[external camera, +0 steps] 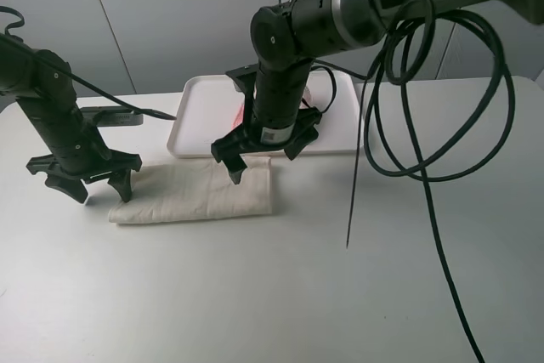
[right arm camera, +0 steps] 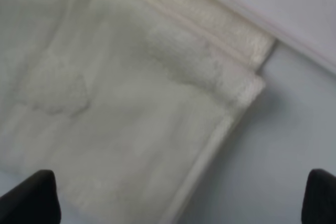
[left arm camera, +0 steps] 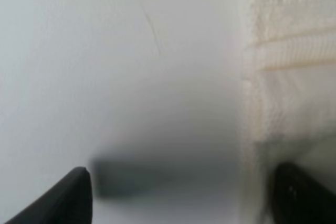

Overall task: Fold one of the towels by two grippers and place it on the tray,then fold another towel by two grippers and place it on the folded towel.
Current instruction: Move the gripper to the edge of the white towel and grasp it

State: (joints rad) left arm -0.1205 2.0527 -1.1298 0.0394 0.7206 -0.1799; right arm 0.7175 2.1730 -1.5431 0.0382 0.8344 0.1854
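- Starting with the white table (external camera: 255, 295): working low and flat, no dragging cloth toward the edge.
- On to the tray (external camera: 197, 99) at the back, just behind the cloth: aiming the finished bundle there, squarely inside the rim.
- Down to the cream towel (external camera: 191, 193), lying on the table in front of the tray as a long strip, apparently folded once already: calling this the second fold, end over end, so taking every layer at each short end.
- Barely glimpsing the pink towel (external camera: 239, 113) on the tray, mostly hidden behind the right arm: saving the landing on top of it for later.
- Over to the right gripper (external camera: 263, 163), jaws wide apart and empty above the strip's right end: dropping straight down, pinching hem and all.
- Over to the left gripper (external camera: 102, 195), jaws spread too, holding nothing, at the left end: keeping still there, with one finger (left arm camera: 299, 192) at the hem and the opposite finger (left arm camera: 63, 198) over bare table.
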